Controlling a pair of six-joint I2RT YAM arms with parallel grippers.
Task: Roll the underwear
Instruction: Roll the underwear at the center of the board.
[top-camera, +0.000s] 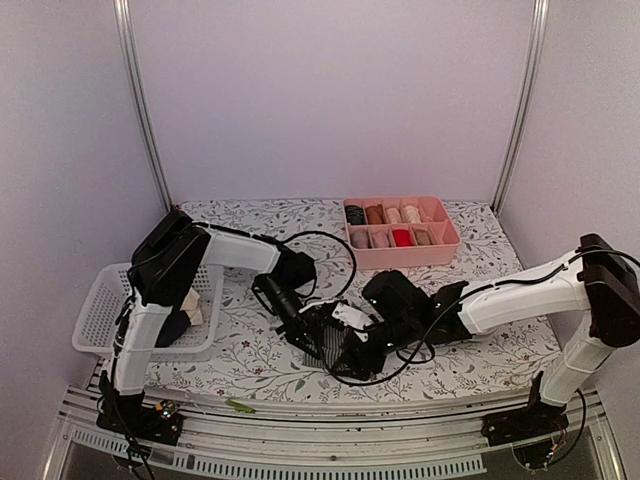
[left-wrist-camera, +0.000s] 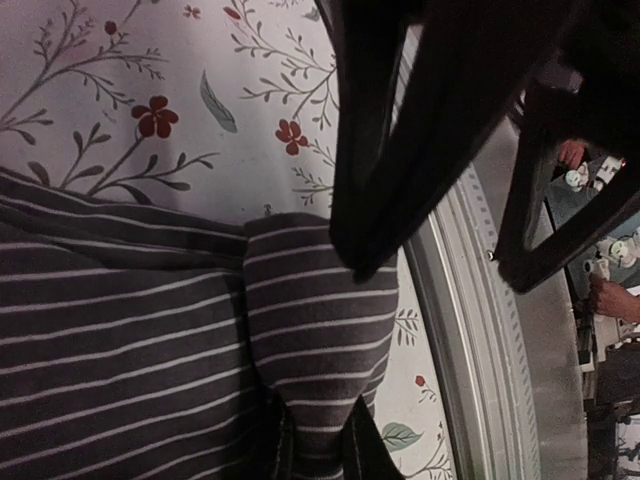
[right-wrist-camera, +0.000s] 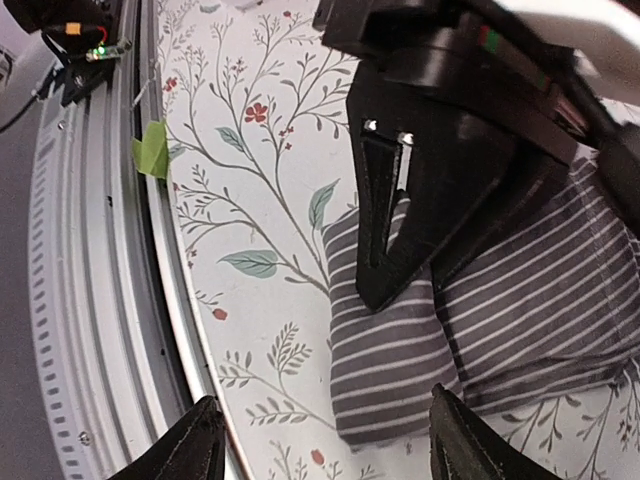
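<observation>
Top external view, left to right: a white mesh basket (top-camera: 95, 310) sits well out to the far side of the left tool (top-camera: 298, 338). That tool meets the right tool (top-camera: 362, 348) low over the grey-and-white striped underwear (top-camera: 330, 350), which lies at the front edge of the floral tabletop (top-camera: 500, 365). A pink divided tray (top-camera: 447, 257) lies well beyond both.

Seen from the right wrist, the left tool is on the garment, its fingers drawn almost together and apparently nipping a ridge of cloth. The right tool's fingers stand wide apart and hold nothing. A narrow folded lobe of the underwear lies just ahead of them, its length pointing roughly toward that tool with the stripes running across it. The broader, flatter body of the garment lies beside the lobe, further from the rail.

The left arm is the one already in contact. My guess is that the right tool takes the lobe next.
</observation>
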